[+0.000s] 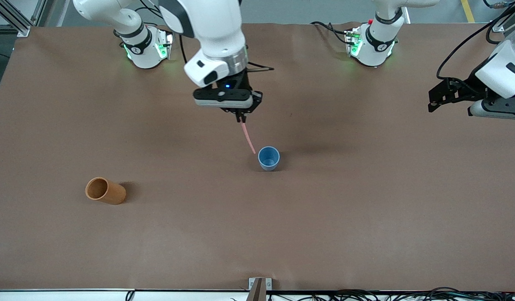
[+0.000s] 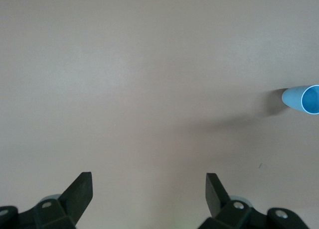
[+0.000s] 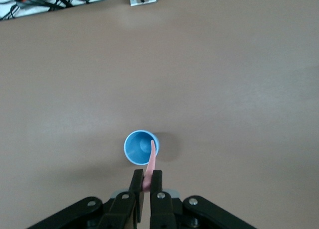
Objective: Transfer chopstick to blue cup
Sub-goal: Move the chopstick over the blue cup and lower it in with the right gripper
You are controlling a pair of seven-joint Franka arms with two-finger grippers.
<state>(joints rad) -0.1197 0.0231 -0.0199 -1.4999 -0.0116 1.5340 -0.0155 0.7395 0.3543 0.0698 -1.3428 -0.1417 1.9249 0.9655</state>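
While one chopstick (image 1: 248,139) in closed right fingers (image 3: 156,189) over one blue cup (image 1: 268,158), left fingers (image 2: 81,191) apart.

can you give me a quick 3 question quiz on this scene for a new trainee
1. True or false: the right gripper is shut on the chopstick.
2. Which cup stands upright: A the blue cup, B the orange-brown cup, C both?
3. Fill in: the left gripper waits with fingers ____ over bare table toward its own end.

Key: 1 true; 2 C; 3 open.
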